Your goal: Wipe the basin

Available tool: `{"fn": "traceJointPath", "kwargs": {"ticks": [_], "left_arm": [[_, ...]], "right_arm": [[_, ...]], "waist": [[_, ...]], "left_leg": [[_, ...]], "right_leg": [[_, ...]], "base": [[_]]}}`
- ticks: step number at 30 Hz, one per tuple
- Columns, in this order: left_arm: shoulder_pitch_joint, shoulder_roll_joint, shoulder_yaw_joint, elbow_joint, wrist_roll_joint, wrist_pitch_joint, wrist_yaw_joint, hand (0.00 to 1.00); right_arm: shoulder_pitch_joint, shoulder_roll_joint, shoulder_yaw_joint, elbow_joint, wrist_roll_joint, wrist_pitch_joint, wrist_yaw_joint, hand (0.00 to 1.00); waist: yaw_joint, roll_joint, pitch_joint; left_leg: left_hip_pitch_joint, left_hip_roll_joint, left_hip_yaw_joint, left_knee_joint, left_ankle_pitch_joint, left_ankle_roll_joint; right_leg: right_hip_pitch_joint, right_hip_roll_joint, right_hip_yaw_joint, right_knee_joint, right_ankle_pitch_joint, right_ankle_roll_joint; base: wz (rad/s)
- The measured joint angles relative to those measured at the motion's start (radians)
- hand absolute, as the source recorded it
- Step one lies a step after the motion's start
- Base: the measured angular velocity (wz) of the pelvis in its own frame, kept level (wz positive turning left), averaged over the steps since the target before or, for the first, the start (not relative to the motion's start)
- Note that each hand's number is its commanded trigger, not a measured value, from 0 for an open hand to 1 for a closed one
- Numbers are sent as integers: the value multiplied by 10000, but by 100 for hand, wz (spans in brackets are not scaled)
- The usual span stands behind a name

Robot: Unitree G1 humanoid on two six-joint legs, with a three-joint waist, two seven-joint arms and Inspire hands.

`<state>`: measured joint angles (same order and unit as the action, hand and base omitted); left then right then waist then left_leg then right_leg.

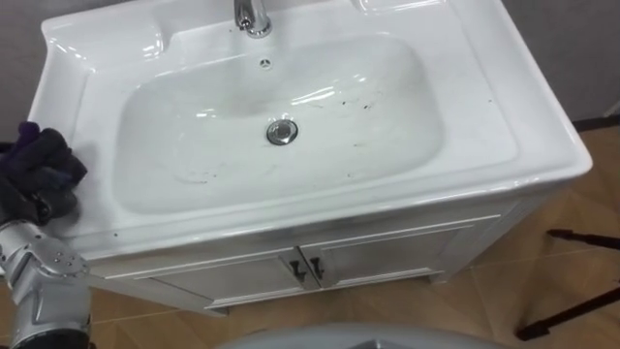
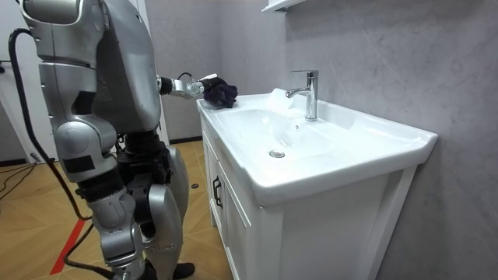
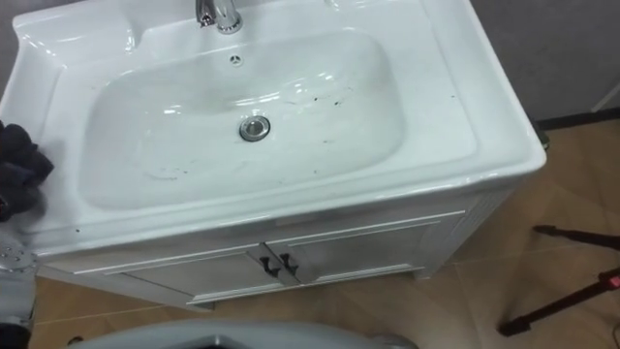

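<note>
Left eye view: left hand point(image 1: 26, 202) was clamped on a dark purple cloth point(image 1: 45, 155), sitting on the left rim of the basin point(image 1: 518, 136). Drain point(image 1: 282, 132) was mid-bowl, tap point(image 1: 252, 16) behind it, dark specks point(image 1: 360, 98) to its right.
</note>
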<state>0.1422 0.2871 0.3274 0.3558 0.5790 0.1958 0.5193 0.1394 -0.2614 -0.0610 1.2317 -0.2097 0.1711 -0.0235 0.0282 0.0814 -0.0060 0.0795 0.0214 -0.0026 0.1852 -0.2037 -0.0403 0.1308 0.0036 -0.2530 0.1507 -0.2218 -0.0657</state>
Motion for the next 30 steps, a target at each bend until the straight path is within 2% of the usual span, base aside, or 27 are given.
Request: {"fn": "traceJointPath", "kwargs": {"ticks": [6, 10, 17, 24, 30], "left_arm": [[1, 0, -77, -22, -2, -15, -2, 0], [1, 1, -77, -26, -410, -137, 0, 0], [0, 1, -77, -265, -997, -150, -26, 0], [-6, 0, -75, -436, -1184, -346, -24, 0], [-5, 1, -52, -1590, -1178, -383, 186, 0]], "right_arm": [[-5, 2, -3, 60, -5, 13, 154, 0], [10, 4, -7, 70, -6, 8, 147, 0], [-12, 17, -10, 41, -8, 6, 132, 0], [-49, 25, -23, 42, -9, -91, 14, 0], [-99, 29, -23, 49, -7, -100, -117, 0]], "waist": [[-12, -32, -4], [-10, -52, -15], [-14, -164, -45], [-10, -280, -14], [36, -310, 31]], "left_leg": [[-1, -1, -10, 2, 0, 1], [5, -2, -11, 4, 1, 2], [13, -2, -13, 7, 1, 2], [23, -2, -13, 13, 1, 2], [13, -2, -18, 32, 1, 2]], "right_leg": [[-3, 0, -7, -2, -1, 2], [-6, 1, -3, -2, -3, 5], [-8, 0, -5, -1, -3, 5], [6, 1, 2, 3, -3, 5], [17, 4, 16, -3, -4, 6]], "base": [[0], [0], [0], [0], [0]]}}
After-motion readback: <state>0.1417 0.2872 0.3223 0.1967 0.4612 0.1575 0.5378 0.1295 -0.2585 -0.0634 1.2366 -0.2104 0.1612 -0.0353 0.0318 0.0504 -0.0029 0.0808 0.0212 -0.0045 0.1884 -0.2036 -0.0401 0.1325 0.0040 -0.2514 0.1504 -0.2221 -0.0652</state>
